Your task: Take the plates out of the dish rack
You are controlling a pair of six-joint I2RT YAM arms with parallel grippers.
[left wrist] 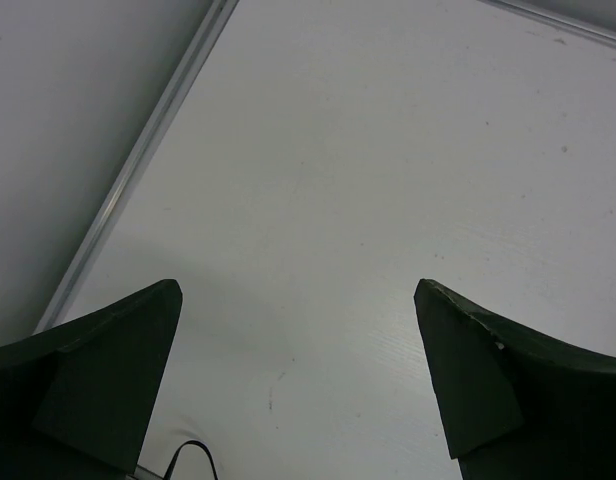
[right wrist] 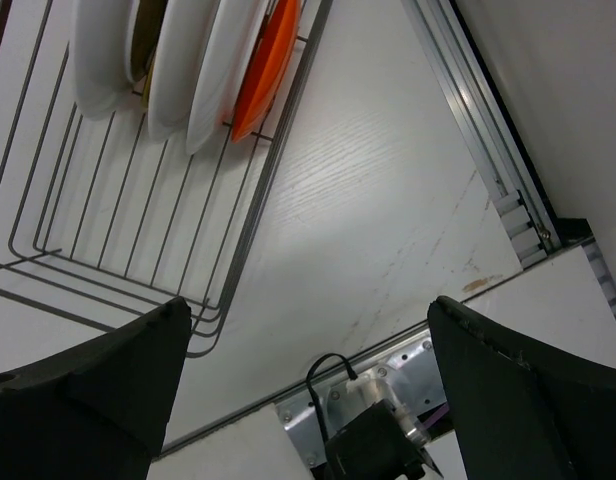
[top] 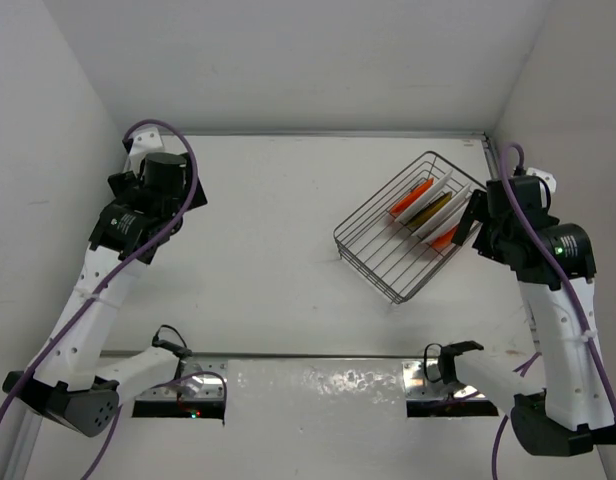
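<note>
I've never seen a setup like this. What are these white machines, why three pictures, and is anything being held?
They are two robot arms bolted at the near edge of a white table. The top picture looks down from above: left arm on the left, right arm on the right. The other two come from cameras on each wrist; the dark shapes at the bottom are that arm's own fingers. On the table sits a wire dish rack with plates standing on edge: orange, white and yellowish ones. The right claw is open beside the rack, holding nothing. The left claw is open over bare table, also empty.
</note>
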